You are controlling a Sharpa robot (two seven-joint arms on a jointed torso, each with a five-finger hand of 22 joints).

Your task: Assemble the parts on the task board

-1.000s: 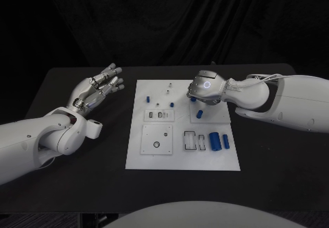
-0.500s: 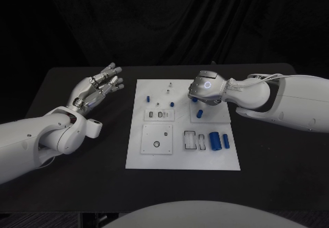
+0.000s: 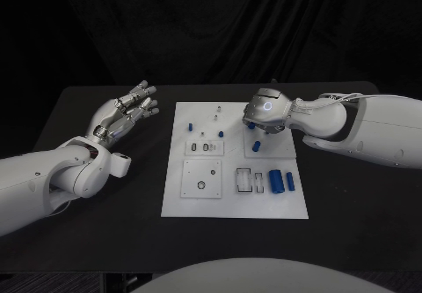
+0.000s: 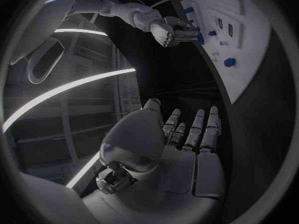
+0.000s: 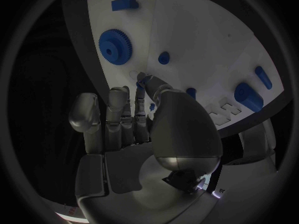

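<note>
right hand (image 3: 266,110) poised over far right part of task board (image 3: 234,204), palm down, fingers curled together toward board surface; small blue piece (image 5: 151,106) seen between fingertips in right wrist view, though cannot tell whether truly pinched or merely touched. left hand (image 3: 125,113) held off board, above black worktop (image 3: 105,244) beside board's far left corner, fingers extended and slightly spread, holding nothing; same hand (image 4: 187,144) confirmed flat and empty in left wrist view.

task board lying flat at centre of worktop. blue peg (image 3: 190,127) standing near far left of board, another small blue peg (image 3: 222,132) near middle, blue cylinder (image 3: 256,146) just below right hand. large blue cylinder (image 3: 275,181) and slimmer blue cylinder (image 3: 289,180) lying side by side at right of board, next to two rectangular slots (image 3: 248,181). square plate with oval hole (image 3: 201,179) at left of board, near side.

blue gear (image 5: 114,44) and blue block (image 5: 124,3) noted on board beyond fingers in right wrist view.
</note>
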